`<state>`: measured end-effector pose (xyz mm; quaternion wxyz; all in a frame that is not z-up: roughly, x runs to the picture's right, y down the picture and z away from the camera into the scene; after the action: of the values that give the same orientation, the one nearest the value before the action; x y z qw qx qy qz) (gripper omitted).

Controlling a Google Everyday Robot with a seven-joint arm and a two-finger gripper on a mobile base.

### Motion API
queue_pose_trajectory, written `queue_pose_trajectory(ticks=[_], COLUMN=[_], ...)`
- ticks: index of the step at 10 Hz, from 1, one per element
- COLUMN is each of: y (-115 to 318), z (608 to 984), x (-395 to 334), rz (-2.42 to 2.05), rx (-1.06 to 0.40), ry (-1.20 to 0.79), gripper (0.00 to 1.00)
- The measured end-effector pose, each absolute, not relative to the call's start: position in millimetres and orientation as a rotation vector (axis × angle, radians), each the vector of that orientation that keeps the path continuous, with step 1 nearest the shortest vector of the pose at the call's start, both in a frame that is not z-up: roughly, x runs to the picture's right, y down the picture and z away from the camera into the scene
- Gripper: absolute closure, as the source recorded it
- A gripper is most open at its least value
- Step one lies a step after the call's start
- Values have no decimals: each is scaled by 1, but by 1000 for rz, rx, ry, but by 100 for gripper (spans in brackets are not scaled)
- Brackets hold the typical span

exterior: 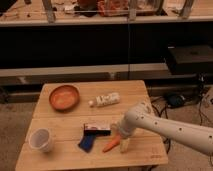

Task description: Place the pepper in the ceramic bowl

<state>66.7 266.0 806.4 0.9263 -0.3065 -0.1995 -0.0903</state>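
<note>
The pepper [111,145], small, orange and tapered, lies on the wooden table [145,150] near its front edge. My gripper [123,143] hangs at the end of the white arm [165,129], right beside the pepper's right end and low over the table. The ceramic bowl [64,97], round and terracotta, stands at the table's far left, well away from the gripper.
A flat blue object [86,143] lies just left of the pepper. A small red and white box [96,128] lies behind it. A white bottle [106,99] lies on its side at the back. A translucent plastic cup [41,139] stands at the front left.
</note>
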Motion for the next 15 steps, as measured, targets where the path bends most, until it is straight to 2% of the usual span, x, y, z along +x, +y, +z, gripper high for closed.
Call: queue_pose_trajectory(ticks=[1, 2, 3, 5, 8, 11, 12, 15], y=[265, 263, 262, 265, 265, 265, 266, 263], z=[805, 802, 802, 805, 806, 806, 804, 801], x=[67, 70, 70, 65, 66, 68, 68, 68], rz=[-193, -194, -192, -189, -190, -196, -199, -199], rx=[-623, -623, -624, -629, -625, -623, -624, -620], ry=[-400, -393, -393, -404, -401, -398, -400, -399], gripper=[22, 29, 37, 59, 67, 95, 99, 99])
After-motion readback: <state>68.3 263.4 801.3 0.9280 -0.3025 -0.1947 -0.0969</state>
